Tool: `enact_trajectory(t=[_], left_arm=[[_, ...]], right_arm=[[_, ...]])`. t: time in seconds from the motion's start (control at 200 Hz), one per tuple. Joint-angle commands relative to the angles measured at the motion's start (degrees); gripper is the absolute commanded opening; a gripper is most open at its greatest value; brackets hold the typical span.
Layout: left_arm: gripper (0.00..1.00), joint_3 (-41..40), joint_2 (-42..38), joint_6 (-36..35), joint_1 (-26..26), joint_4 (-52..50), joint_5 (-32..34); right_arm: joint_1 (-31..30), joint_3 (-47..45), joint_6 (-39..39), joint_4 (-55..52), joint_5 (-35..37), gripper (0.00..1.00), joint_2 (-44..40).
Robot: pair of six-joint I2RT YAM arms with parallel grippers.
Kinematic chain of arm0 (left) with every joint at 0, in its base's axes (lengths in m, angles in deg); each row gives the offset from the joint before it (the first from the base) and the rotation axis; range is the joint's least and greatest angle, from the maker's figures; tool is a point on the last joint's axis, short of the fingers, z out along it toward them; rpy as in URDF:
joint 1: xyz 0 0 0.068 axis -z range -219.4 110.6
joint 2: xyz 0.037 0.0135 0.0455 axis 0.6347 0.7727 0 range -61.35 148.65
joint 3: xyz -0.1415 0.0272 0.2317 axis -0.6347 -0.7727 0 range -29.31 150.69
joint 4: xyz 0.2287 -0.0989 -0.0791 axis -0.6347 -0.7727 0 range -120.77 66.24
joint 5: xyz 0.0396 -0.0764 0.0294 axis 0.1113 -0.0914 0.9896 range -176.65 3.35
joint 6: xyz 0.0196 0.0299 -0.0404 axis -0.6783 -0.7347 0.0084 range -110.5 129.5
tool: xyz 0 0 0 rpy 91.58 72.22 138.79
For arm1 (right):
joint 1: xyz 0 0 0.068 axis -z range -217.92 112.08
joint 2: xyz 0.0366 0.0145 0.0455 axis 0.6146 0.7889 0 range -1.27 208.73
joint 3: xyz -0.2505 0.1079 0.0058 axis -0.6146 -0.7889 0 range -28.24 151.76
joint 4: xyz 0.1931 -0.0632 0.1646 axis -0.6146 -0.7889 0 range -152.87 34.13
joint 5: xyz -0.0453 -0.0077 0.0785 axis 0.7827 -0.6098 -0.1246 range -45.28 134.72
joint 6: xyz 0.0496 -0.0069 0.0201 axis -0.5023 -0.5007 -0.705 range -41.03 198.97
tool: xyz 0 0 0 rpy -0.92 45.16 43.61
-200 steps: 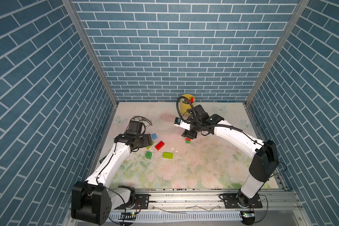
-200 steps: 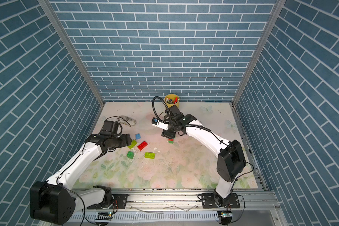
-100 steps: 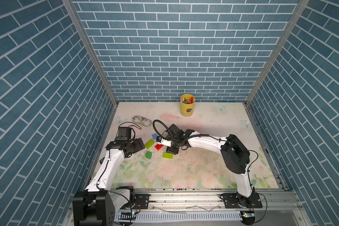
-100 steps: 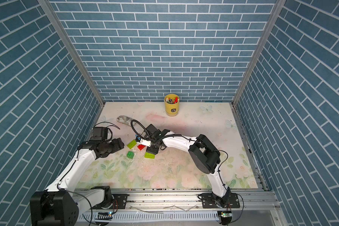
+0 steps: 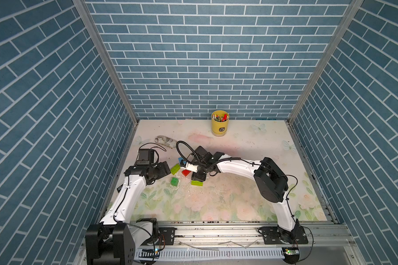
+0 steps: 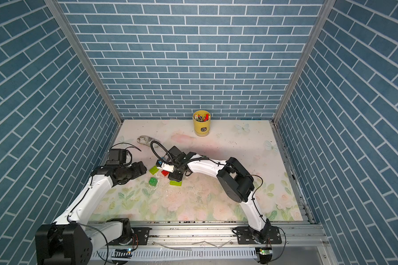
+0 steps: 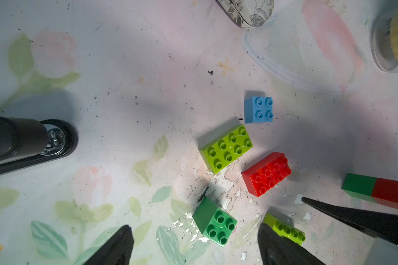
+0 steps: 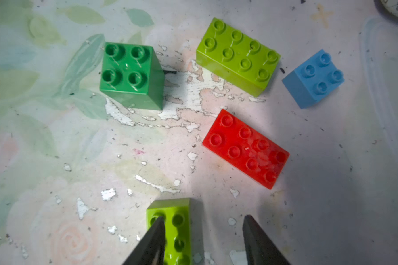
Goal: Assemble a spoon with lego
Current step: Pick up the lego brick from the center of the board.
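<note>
Both top views: we find the red oblong plastic brick (image 5: 185, 172) amid loose lego bricks (image 5: 174, 181).
Left wrist: left gripper (image 7: 194, 226) spread wide, empty; green-and-red joined stem (image 7: 375, 191) beside the red brick.
Right wrist: right gripper (image 8: 203, 218) parted, empty; lime oblong brick (image 8: 170, 229) near the red brick.

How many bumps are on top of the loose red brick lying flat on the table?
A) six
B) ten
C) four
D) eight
D: the red brick shows two rows of four bumps in the right wrist view.
</note>
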Motion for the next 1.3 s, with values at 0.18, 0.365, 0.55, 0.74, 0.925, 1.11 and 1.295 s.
enact_trajectory(t=[0.18,0.365,0.55,0.74,0.925,1.11,1.295], left_arm=[[0.87,-0.87,-0.33,0.06,-0.38,0.54,-0.73],[0.87,-0.94,0.02,0.07,-0.37,0.63,-1.12],[0.87,-1.06,-0.01,0.07,-0.37,0.72,-1.03],[0.87,-0.99,0.19,0.05,-0.37,0.75,-1.21],[0.87,-1.07,0.31,0.03,-0.37,0.90,-1.27],[0.87,-1.15,0.37,0.03,-0.37,0.98,-1.43],[0.87,-1.12,0.37,0.04,-0.37,1.03,-1.43]], right_arm=[[-0.41,0.05,-2.03,-1.93,-5.74,0.56,0.37],[-0.56,-0.29,-1.95,-2.66,-5.42,0.56,0.97],[-0.69,-0.55,-1.59,-3.30,-4.54,0.55,1.63],[-1.06,-0.71,-1.15,-4.11,-3.44,0.54,2.16],[-1.23,-0.75,-0.83,-5.07,-2.86,0.54,2.15],[-1.49,-0.80,-0.63,-5.79,-2.60,0.49,2.58],[-1.64,-0.49,-0.46,-6.15,-1.92,0.44,3.03]])
